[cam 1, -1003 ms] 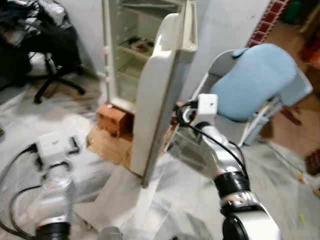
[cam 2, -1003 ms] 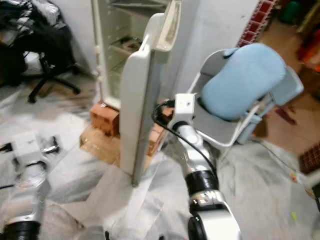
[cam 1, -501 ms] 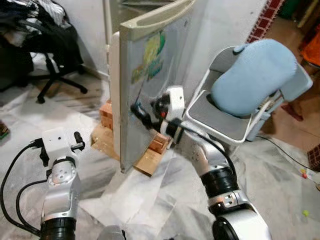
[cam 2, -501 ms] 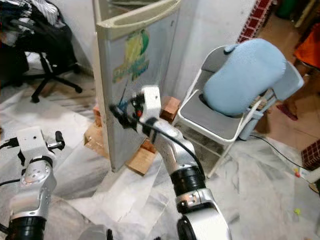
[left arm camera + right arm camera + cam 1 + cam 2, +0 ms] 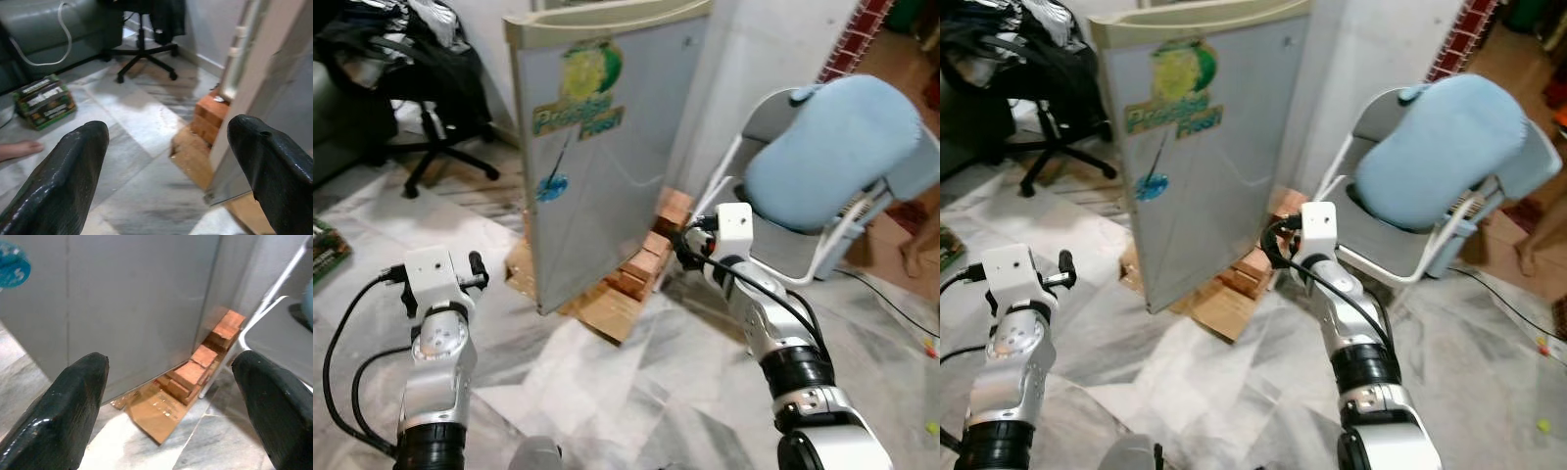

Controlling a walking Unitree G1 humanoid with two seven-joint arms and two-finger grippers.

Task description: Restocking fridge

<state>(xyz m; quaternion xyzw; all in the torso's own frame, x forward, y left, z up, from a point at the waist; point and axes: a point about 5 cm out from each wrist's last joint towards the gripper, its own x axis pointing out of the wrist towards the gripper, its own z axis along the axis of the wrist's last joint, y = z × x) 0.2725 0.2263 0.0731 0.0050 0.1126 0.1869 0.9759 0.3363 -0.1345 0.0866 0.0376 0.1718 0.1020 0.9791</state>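
The fridge (image 5: 607, 147) stands with its grey door ajar; a yellow-green sticker and a blue sticker are on the door's front. My right gripper (image 5: 677, 250) is open and empty, low beside the door's right edge and a short way off it. In the right wrist view its fingers (image 5: 73, 401) stand wide apart before the door and the bricks (image 5: 195, 374). My left gripper (image 5: 475, 266) is open and empty, held left of the fridge above the floor. Its fingertips (image 5: 73, 166) frame the fridge's lower left corner.
The fridge rests on red bricks (image 5: 651, 259) and a wooden board (image 5: 602, 313). A folding chair with a blue cushion (image 5: 832, 157) stands close on the right. A black office chair (image 5: 431, 108) is at the back left. A green box (image 5: 44, 100) lies on the floor.
The fridge door has swung most of the way shut. My right gripper has come off the door and drawn back to its lower right side. The left arm stays roughly in place.
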